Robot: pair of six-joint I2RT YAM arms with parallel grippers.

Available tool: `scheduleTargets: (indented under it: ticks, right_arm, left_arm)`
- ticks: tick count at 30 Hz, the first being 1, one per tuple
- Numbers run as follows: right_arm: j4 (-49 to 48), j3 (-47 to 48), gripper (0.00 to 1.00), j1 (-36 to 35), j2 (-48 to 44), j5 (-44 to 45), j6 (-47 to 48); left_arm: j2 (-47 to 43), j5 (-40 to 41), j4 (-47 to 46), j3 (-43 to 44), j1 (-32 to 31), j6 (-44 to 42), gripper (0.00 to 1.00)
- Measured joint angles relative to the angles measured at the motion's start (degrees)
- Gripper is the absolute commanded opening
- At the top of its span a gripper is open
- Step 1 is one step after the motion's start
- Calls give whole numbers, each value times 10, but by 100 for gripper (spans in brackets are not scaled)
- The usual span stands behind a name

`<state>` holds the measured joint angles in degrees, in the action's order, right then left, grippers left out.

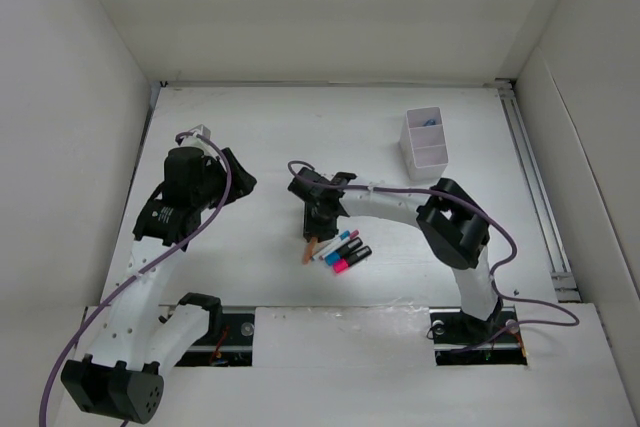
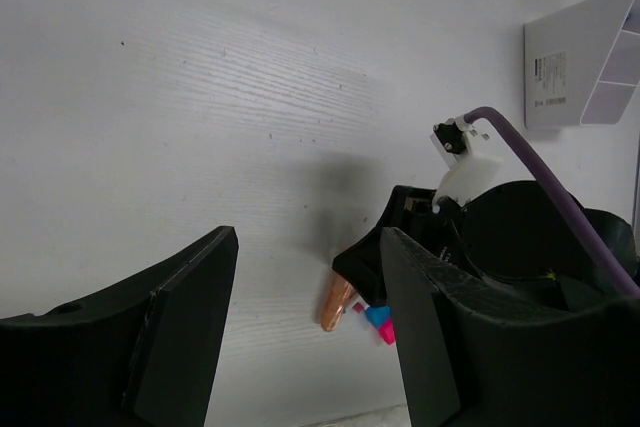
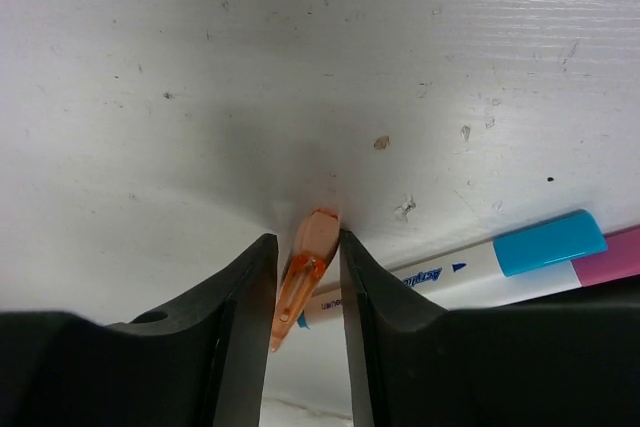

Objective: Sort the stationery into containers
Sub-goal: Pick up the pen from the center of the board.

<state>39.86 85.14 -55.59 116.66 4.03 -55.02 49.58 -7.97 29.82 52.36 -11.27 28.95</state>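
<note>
R gripper (image 3: 306, 239): found set narrow, one jaw either side of orange piece (image 3: 305, 277), tips down at table (image 1: 260, 127). Appears to touch the piece at the 3 o'clock jaw, near its upper end. Firm clamp vs. mere bracketing: cannot tell from wrist view. No sign of lift.

Located orange piece, top view, at 6 o'clock of R wrist, poking out below the fingers. Long axis approx. 1–7 o'clock, i.e. along the jaw gap, not across it. Judged favourable for a pinch across the narrow width.

Noted pen (image 3: 470, 267) w/ blue cap just beside at 4 o'clock, running behind the 3 o'clock jaw. Markers (image 1: 347, 254) grouped near at 3–4 o'clock.

L gripper (image 2: 308, 237): found part open, empty, well apart at approx. 10 o'clock of the piece. R arm clearly nearer, so pick judged R's job.

Located box (image 1: 425, 142) at approx. 1–2 o'clock of R gripper, well apart. Something blue in far compartment, not identifiable.

Judged next: confirm grip, lift clear of pen, carry toward 1 o'clock. Risk: pen dragged along w/ the jaw.
</note>
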Motion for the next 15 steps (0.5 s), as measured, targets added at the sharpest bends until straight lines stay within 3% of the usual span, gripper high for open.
scheduleTargets:
  ticks: [1,6,15]
  right_arm:
    - [0,0,27,0,0,0,-1]
    - [2,3,8,0,1,0,-3]
    - [2,103,2,29,1,-1,1]
  left_arm:
    - [0,0,0,0,0,0,56]
    - [0,0,0,-3,0,0,56]
    - [1,-3,-5,-3,0,0,56]
